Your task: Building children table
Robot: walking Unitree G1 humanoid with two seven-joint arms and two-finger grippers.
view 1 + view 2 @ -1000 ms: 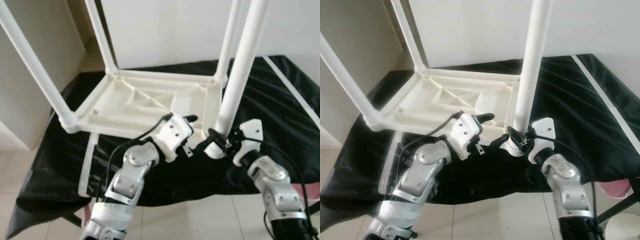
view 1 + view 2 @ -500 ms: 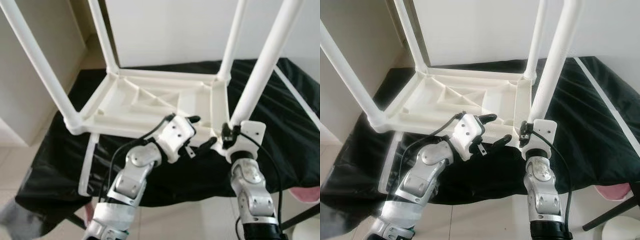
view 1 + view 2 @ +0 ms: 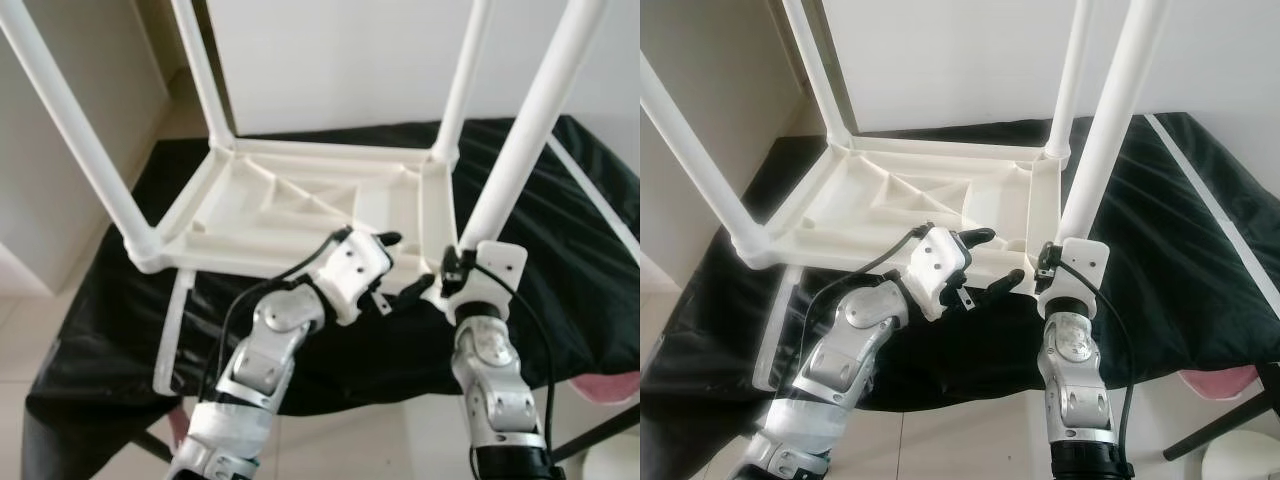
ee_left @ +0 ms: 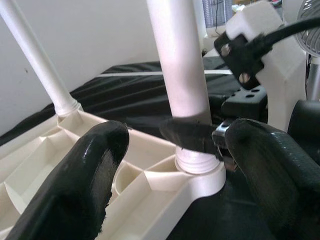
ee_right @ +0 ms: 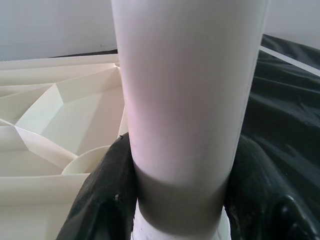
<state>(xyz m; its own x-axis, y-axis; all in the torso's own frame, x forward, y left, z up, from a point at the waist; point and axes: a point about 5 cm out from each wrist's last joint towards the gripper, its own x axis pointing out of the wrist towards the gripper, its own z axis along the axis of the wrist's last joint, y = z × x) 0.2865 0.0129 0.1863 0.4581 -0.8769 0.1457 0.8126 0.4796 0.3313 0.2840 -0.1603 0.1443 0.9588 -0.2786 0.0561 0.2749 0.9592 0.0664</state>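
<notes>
A white plastic children's table (image 3: 290,200) lies upside down on a black cloth, with legs standing up at its corners. My right gripper (image 3: 448,284) is shut on the near-right leg (image 3: 520,150), low down where it enters the corner socket (image 4: 200,175). Its black fingers (image 5: 100,200) wrap the leg (image 5: 185,100). My left gripper (image 3: 397,265) is open just left of that corner, over the table's front rim. Its wide-spread fingers (image 4: 75,190) hold nothing, and the held leg (image 4: 180,60) stands beyond them.
The black cloth (image 3: 560,250) covers a low surface whose front edge runs under my arms. A loose white bar (image 3: 172,330) hangs at the front left and a white strip (image 3: 590,190) lies at the right. A pink object (image 3: 610,385) sits on the floor at lower right.
My right arm has swung in toward the table and tilted the leg at the near-right corner socket. The leg now leans right. The left gripper has stayed in place.
</notes>
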